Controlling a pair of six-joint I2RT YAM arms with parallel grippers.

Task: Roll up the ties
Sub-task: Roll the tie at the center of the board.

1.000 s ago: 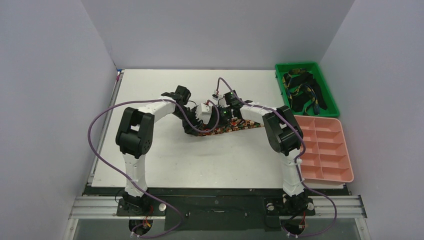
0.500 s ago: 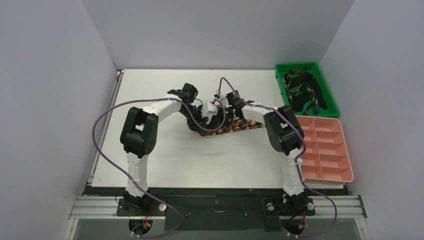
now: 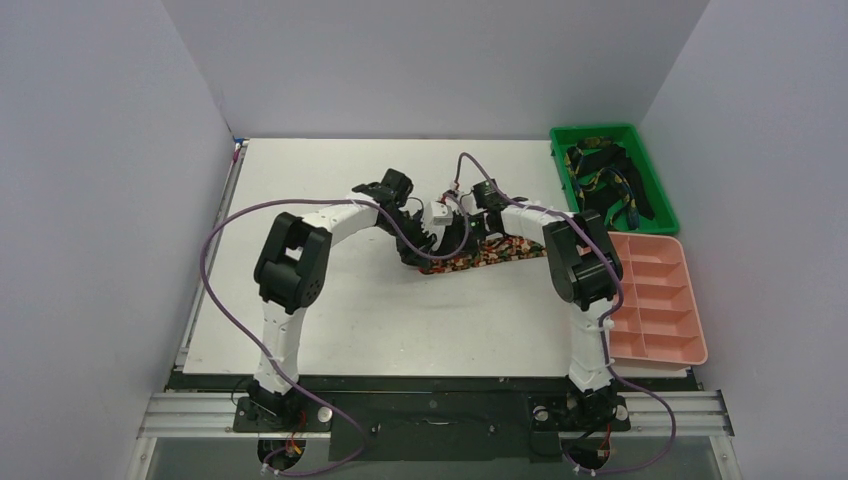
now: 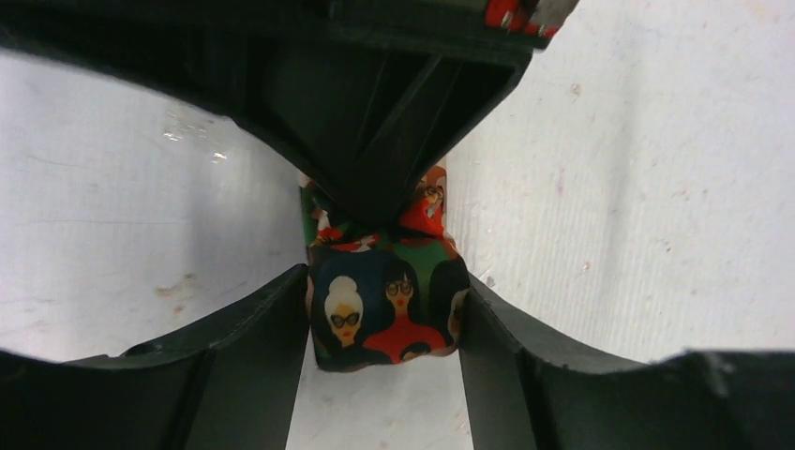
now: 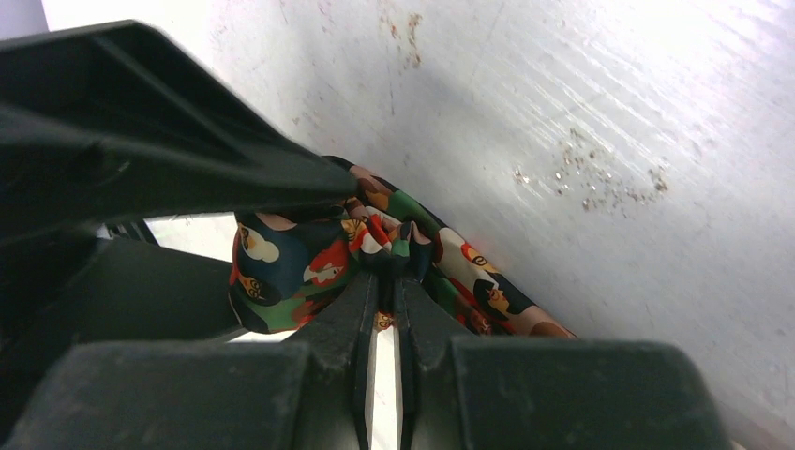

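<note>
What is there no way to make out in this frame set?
- Top view: the rolled end of the tie, hidden under the left wrist.
- Left wrist view: whether the left fingers squeeze the roll or only flank it.
- Right wrist view: how many turns are rolled, behind the right fingers.
- Top view: number of ties in the green bin, too small.

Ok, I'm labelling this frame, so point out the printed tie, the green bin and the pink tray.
printed tie (image 4: 384, 314): left wrist view, on the rolled end's printed face.
green bin (image 3: 590, 129): top external view, on its far rim.
pink tray (image 3: 655, 358): top external view, on its near rim.
</note>
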